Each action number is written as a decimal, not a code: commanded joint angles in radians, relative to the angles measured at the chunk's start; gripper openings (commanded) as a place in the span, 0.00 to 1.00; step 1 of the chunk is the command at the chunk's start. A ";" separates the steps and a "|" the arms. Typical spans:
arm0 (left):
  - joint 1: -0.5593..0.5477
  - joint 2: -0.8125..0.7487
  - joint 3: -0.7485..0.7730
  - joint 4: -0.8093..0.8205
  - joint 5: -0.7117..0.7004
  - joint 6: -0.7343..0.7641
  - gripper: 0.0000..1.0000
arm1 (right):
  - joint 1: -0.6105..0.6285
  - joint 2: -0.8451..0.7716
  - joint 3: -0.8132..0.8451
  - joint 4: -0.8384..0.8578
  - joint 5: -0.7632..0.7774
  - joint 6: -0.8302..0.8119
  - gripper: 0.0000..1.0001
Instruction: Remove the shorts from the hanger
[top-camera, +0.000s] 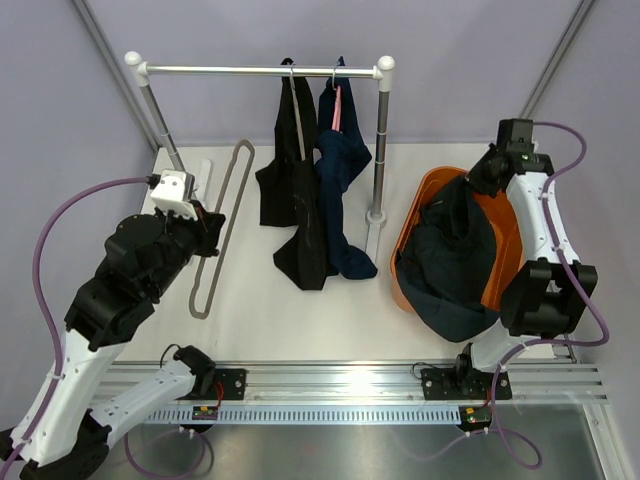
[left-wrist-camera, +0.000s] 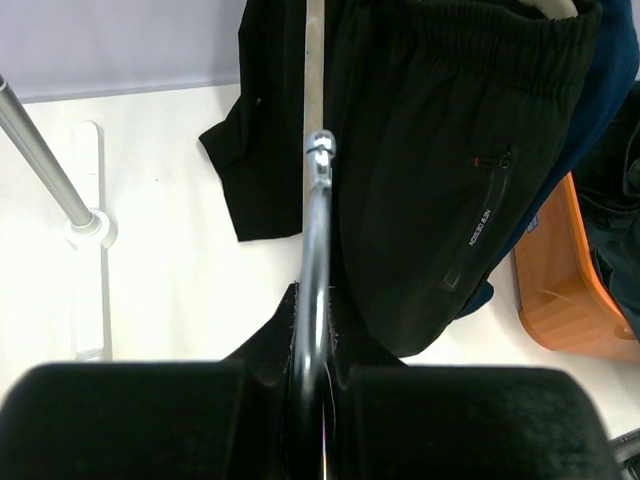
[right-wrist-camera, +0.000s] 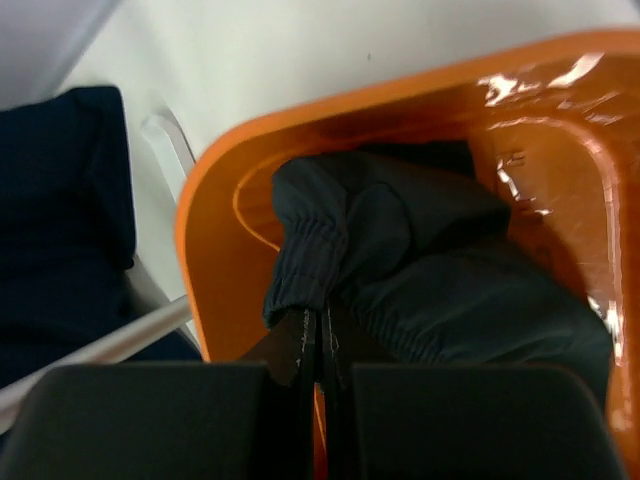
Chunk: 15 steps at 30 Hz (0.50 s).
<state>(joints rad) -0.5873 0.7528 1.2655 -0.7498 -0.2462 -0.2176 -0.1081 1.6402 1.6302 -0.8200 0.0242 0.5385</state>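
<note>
The black shorts (top-camera: 295, 210) and navy blue shorts (top-camera: 345, 200) hang lengthwise from the clothes rack (top-camera: 260, 70), and the dark teal shorts (top-camera: 450, 270) fill the orange basket (top-camera: 497, 250) right of the rack. The left end effector (top-camera: 208, 225), nearer the black pair, is raised at the left of the rack, clenched on a bare grey hanger (top-camera: 225, 220). The right end effector (top-camera: 472, 180), bent over the basket, appears to pinch the teal waistband.

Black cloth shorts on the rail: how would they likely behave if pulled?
Probably floppy: the black cloth shorts hang limp and creased. Likely light, as the fabric looks thin. Their gathered elastic waistband may catch on removal.
</note>
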 joint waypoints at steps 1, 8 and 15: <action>0.003 0.022 0.000 0.027 0.002 0.008 0.00 | 0.007 -0.080 -0.129 0.166 -0.066 0.067 0.00; 0.003 0.083 0.031 -0.040 -0.034 -0.011 0.00 | 0.007 -0.164 -0.337 0.281 -0.079 0.087 0.26; 0.004 0.193 0.121 -0.132 -0.099 0.006 0.00 | 0.007 -0.368 -0.464 0.315 -0.090 0.074 0.92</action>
<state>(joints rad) -0.5877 0.9176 1.3056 -0.8749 -0.2993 -0.2184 -0.1047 1.3945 1.1824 -0.5674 -0.0593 0.6178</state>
